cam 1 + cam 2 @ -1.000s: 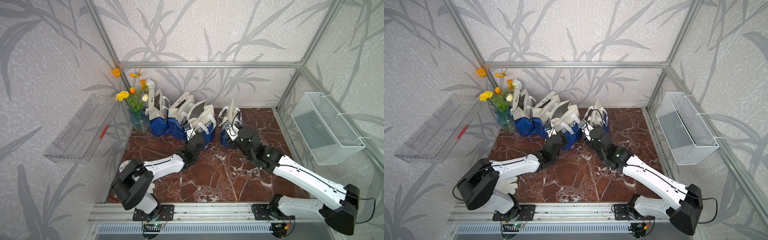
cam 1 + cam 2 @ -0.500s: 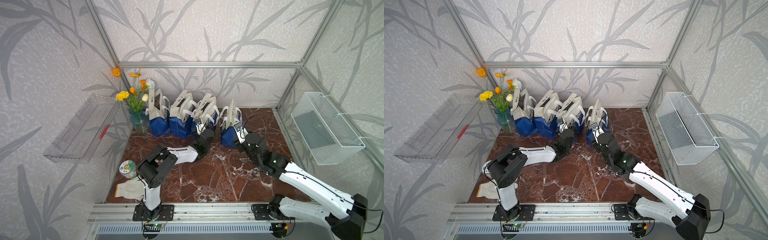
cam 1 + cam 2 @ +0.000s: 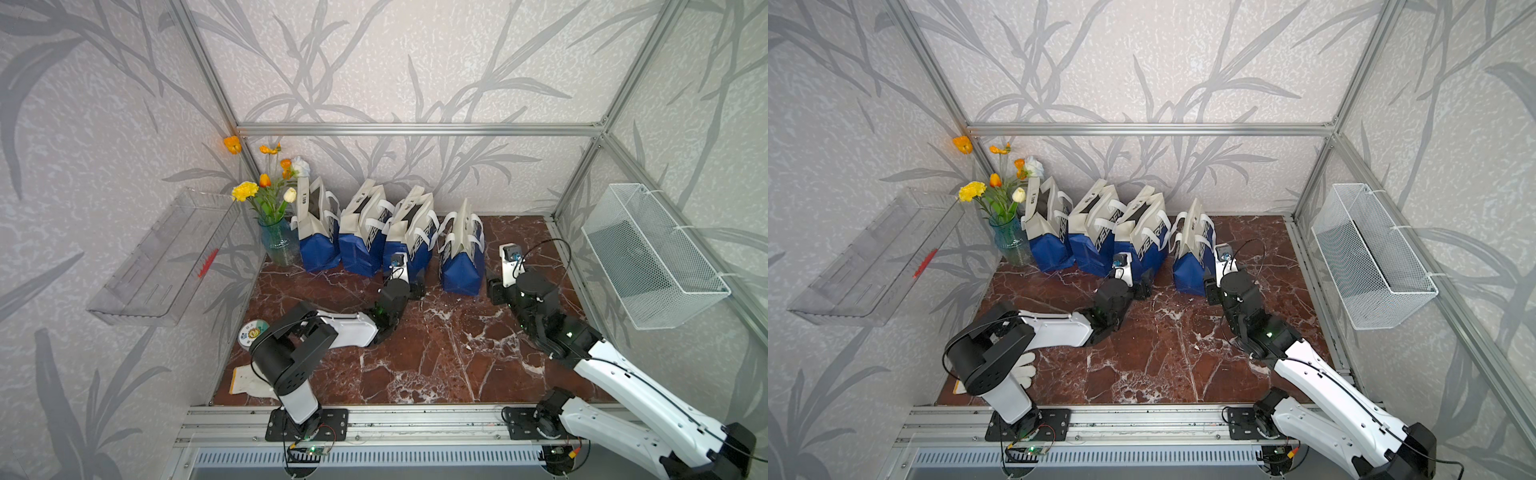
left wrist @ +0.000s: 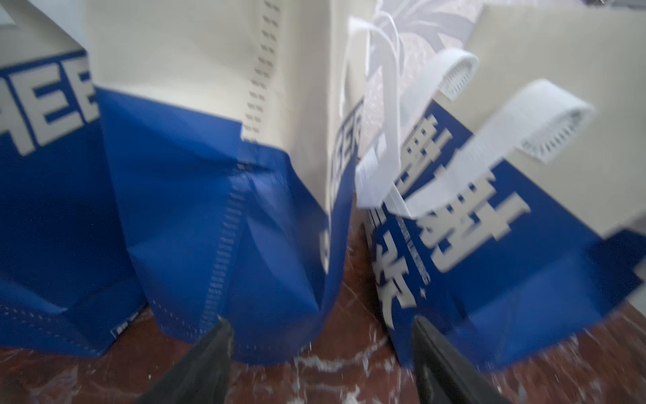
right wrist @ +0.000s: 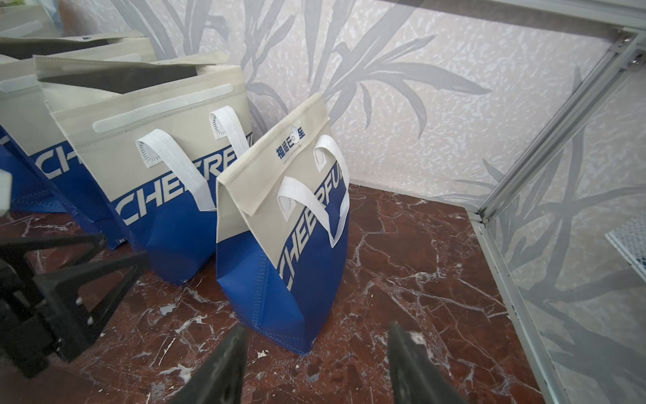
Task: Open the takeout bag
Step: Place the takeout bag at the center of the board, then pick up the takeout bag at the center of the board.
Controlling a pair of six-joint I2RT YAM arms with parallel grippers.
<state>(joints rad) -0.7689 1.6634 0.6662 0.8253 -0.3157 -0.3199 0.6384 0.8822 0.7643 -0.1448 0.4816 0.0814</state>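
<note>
4 blue-and-cream bags stand in a row along the 12 o'clock edge of the tabletop. the one that matters is the shut bag at the 3 o'clock end, upright and a little apart from the 3 open bags. its flap is folded down over the mouth, just above the white handles.

the right pincer sits low, just beside the shut bag on its 4 o'clock side, spread wide with nothing in it. the left pincer is wide and empty too, nosing at the foot of the nearest open bag, off at the shut bag's 8 o'clock.

my read: this is the approach, and the flap is not yet touched. to do it well, the right pincer should climb to the flap's free lip. it should narrow onto that lip alone, never a handle loop, then peel up and over the top. the bag looks light and floppy, so i'd want the left pincer steadying the blue base, or the whole thing may tip or drag. the open bags show a white strip near the rim, likely a fastener. so a slow peel from 1 corner beats a yank.
</note>
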